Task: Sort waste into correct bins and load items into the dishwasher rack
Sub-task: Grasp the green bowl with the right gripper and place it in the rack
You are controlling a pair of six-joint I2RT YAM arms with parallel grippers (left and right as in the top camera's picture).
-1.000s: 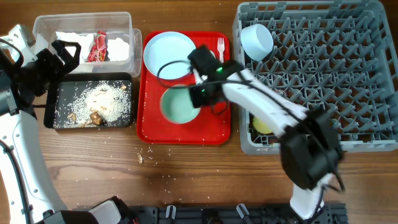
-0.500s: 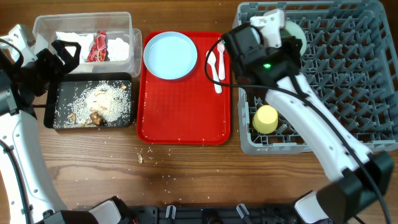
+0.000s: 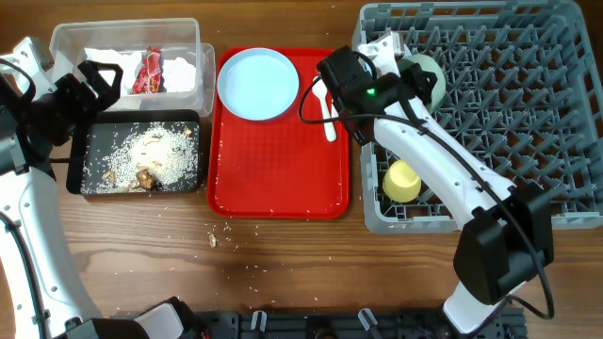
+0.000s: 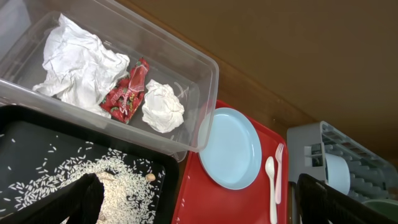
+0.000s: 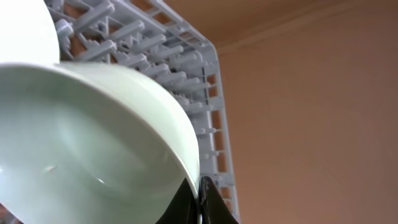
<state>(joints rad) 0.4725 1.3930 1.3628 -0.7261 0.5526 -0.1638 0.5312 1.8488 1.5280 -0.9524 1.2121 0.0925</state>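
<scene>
the pale green bowl (image 3: pixel 429 75) was held tilted at the far left corner of the rack (image 3: pixel 528 122), its rim pinched between the fingers of the right gripper (image 5: pixel 198 202). whether it rested on the pegs could not be told. a yellow cup (image 3: pixel 403 181) was seen lower in the rack. the blue plate (image 3: pixel 257 85), fork (image 3: pixel 334 71) and spoon (image 3: pixel 323 108) were left on the red tray (image 3: pixel 283 188). the left gripper (image 3: pixel 99 83) was held beside the clear tub (image 3: pixel 66 38), fingers spread wide and empty. rice (image 3: pixel 151 155) was spread in the black tray (image 3: pixel 80 184).
</scene>
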